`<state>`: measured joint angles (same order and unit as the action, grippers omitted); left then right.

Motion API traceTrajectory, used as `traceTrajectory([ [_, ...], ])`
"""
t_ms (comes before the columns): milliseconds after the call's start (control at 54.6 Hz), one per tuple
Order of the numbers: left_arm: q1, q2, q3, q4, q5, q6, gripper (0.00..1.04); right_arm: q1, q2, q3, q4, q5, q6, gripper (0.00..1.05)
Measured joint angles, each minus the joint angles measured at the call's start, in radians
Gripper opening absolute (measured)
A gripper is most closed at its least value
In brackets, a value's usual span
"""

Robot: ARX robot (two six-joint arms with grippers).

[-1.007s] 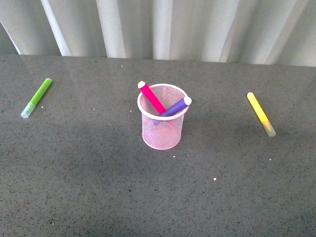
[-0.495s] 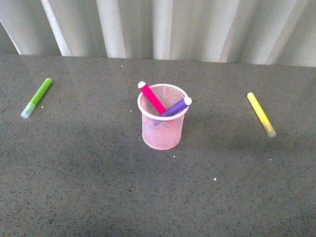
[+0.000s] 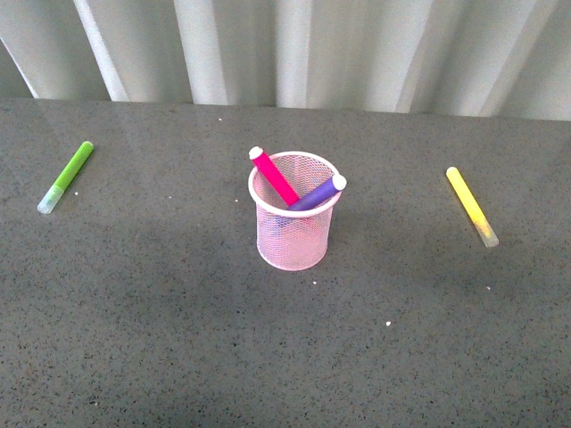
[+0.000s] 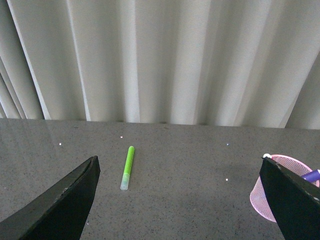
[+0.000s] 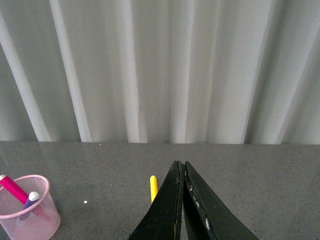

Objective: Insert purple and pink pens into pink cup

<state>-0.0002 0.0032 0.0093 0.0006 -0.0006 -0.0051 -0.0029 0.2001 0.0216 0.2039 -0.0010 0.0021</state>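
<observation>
The pink mesh cup [image 3: 294, 234] stands upright at the table's middle. The magenta-pink pen [image 3: 273, 175] and the purple pen [image 3: 318, 192] both stand inside it, leaning apart, their tops above the rim. The cup also shows in the left wrist view [image 4: 274, 192] and the right wrist view [image 5: 27, 210]. Neither gripper shows in the front view. My left gripper [image 4: 182, 192] is open and empty, its fingers [image 4: 65, 200] wide apart, back from the cup. My right gripper [image 5: 181, 167] is shut and empty, away from the cup.
A lime-green marker [image 3: 66, 176] lies at the far left of the grey table [image 3: 178, 339]. A yellow marker [image 3: 472, 206] lies at the right. A white pleated curtain [image 3: 294, 49] closes off the back edge.
</observation>
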Motion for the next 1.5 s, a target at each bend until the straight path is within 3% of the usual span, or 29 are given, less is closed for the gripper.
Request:
traceTrajectory([
  [147, 0.000, 0.000, 0.000, 0.000, 0.000, 0.000, 0.98, 0.000, -0.043, 0.000, -0.044, 0.000, 0.000, 0.03],
  [220, 0.000, 0.000, 0.000, 0.000, 0.000, 0.000, 0.98, 0.000, -0.165, 0.000, -0.195, 0.000, 0.001, 0.03],
  [476, 0.000, 0.000, 0.000, 0.000, 0.000, 0.000, 0.98, 0.000, -0.196, 0.000, -0.202, 0.001, 0.000, 0.06],
  [861, 0.000, 0.000, 0.000, 0.000, 0.000, 0.000, 0.98, 0.000, -0.196, 0.000, -0.203, 0.000, 0.000, 0.67],
  [934, 0.000, 0.000, 0.000, 0.000, 0.000, 0.000, 0.98, 0.000, -0.196, 0.000, -0.203, 0.000, 0.000, 0.85],
  [1026, 0.000, 0.000, 0.000, 0.000, 0.000, 0.000, 0.98, 0.000, -0.196, 0.000, -0.203, 0.000, 0.001, 0.99],
  [1502, 0.000, 0.000, 0.000, 0.000, 0.000, 0.000, 0.98, 0.000, -0.196, 0.000, -0.203, 0.000, 0.001, 0.98],
])
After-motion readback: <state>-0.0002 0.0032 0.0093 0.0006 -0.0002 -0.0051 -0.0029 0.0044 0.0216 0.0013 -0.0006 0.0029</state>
